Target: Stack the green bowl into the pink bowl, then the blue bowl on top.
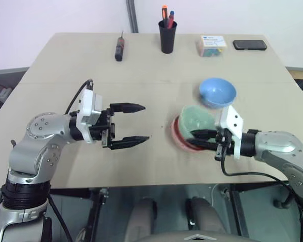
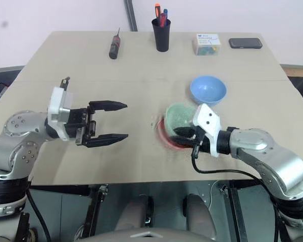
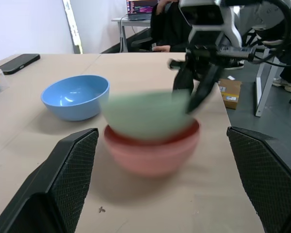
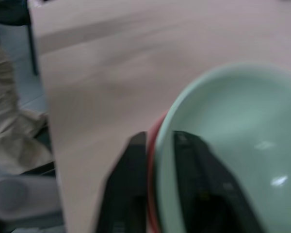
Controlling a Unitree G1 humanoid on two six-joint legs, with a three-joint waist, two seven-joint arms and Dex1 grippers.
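The green bowl (image 1: 197, 119) is sitting tilted inside the pink bowl (image 1: 181, 136) on the table (image 1: 141, 85); the right gripper (image 1: 204, 139) is straddling their near rims, one finger inside the green bowl, one outside, whether clamped I cannot tell; the blue bowl (image 1: 217, 92) is standing just behind; the left gripper (image 1: 136, 123) is hovering wide open and empty, well apart from the bowls.

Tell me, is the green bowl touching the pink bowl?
Touching. In the left wrist view, the green bowl sits tilted inside the pink bowl, with no gap between them.
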